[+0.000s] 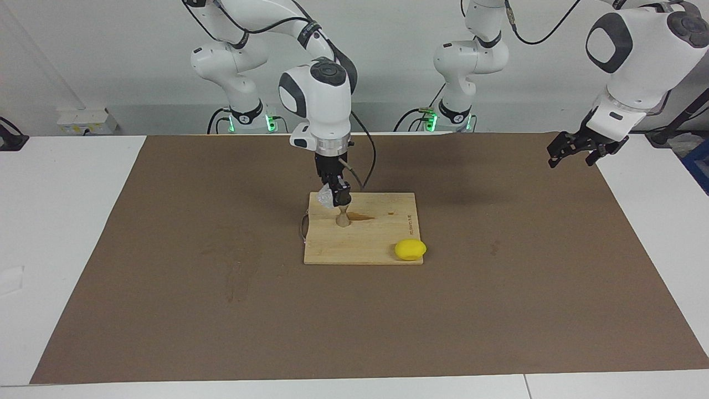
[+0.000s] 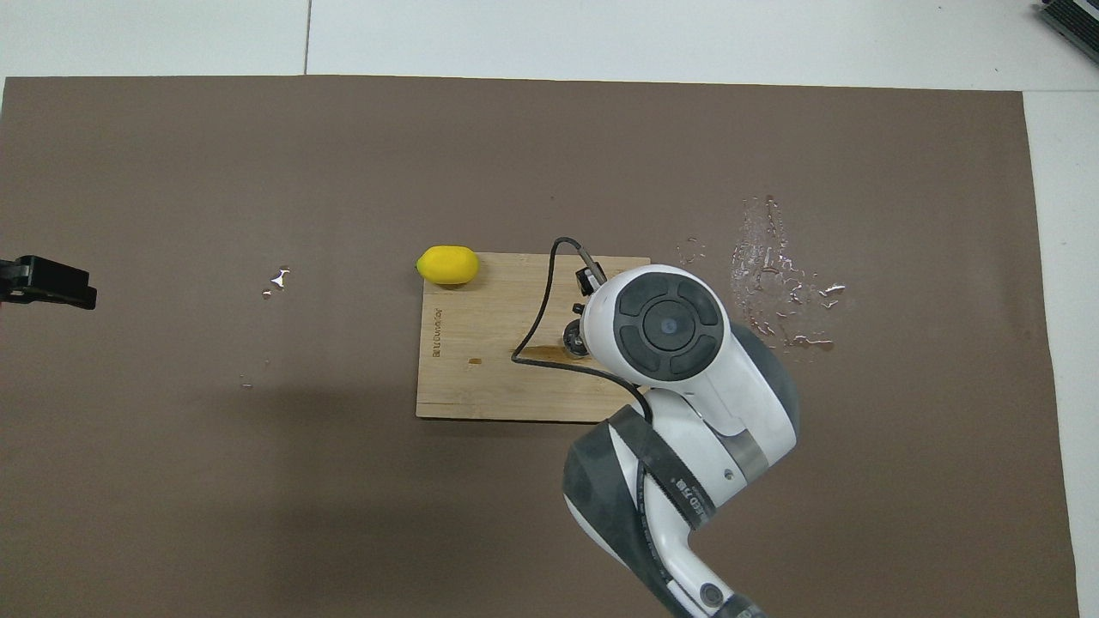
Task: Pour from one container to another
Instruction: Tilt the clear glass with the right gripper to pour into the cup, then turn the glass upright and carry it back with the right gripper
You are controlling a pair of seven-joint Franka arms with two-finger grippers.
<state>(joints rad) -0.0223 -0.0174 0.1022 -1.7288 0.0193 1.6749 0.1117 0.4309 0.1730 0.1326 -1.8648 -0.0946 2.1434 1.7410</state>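
One tumbler (image 1: 325,196), one jigger (image 1: 343,216), one lemon (image 1: 410,249), one wooden board (image 1: 376,244), one brown mat (image 1: 166,249) lying over the white bench (image 1: 66,183), two arms.

Taking the wooden board as landmark: jigger standing upright on it, on the half nearer the robots, toward the right arm's end, beside a dark wet streak (image 1: 363,216). Lemon resting at the board's corner farthest from the robots, toward the left arm's end, partly overhanging the edge. Wet splashes (image 2: 781,283) glistening on the mat off the board's edge toward the right arm's end; a few small drops (image 2: 276,277) lying off the other edge.

Right arm reaching out from its base and bending down, wrist pointing almost straight down over the board. Right pincer (image 1: 338,197) hanging just above the jigger, clenched on the clear tumbler, holding it tilted with its mouth leaning toward the jigger's top; hidden under the arm's wrist in the overhead view.

Left arm waiting, raised well off the board, over the mat's edge at its own end. Left pincer (image 1: 576,148) released, gripping nothing.
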